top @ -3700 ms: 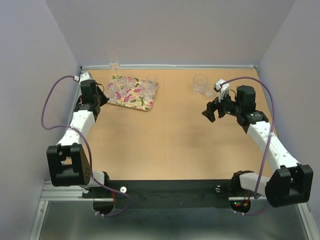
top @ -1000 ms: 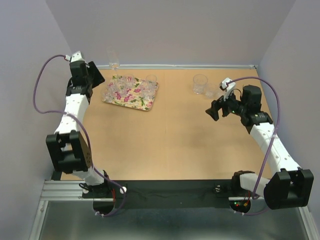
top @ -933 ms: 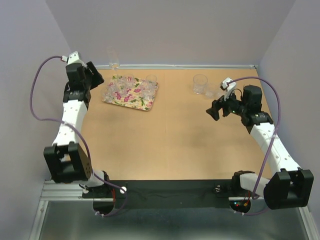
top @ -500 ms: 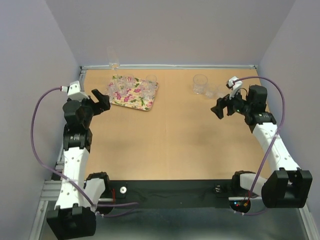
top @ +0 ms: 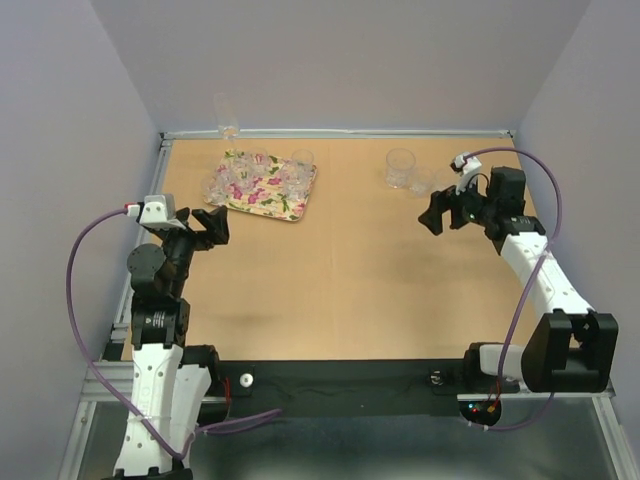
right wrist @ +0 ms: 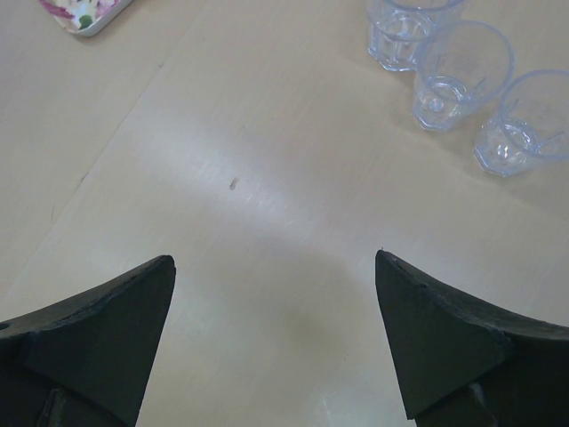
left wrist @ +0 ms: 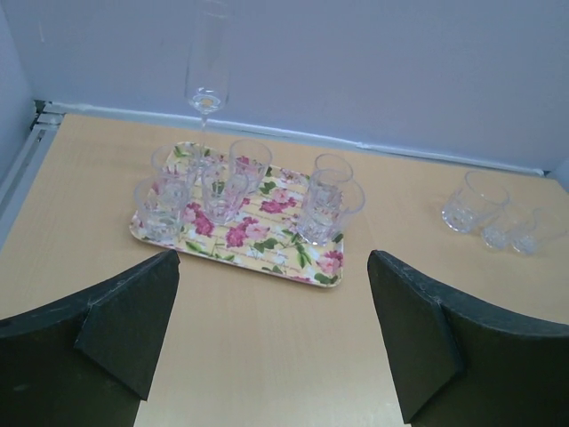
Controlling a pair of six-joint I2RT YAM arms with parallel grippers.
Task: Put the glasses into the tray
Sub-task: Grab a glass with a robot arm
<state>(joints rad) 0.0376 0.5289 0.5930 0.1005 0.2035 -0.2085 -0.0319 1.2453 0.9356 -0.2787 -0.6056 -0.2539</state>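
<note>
Mostly done: the tray (left wrist: 267, 253) sits far-left on the counter (top: 340, 280) with a batch of glasses (left wrist: 224, 191) standing in it, but three more glasses (right wrist: 462, 76) are bunched on bare counter far-right, well apart from it. Both are empty: the left end effector (top: 211, 225) hangs jaws wide near the tray's near corner, the right end effector (top: 432, 213) jaws wide just short of the trio. Room looks good — wide bare counter between the groups and a free strip mid-tray, though the trio's gaps are tight, the back wall (top: 350, 60) is close, and a tall flute (left wrist: 209, 67) stands in the tray at its back left.
</note>
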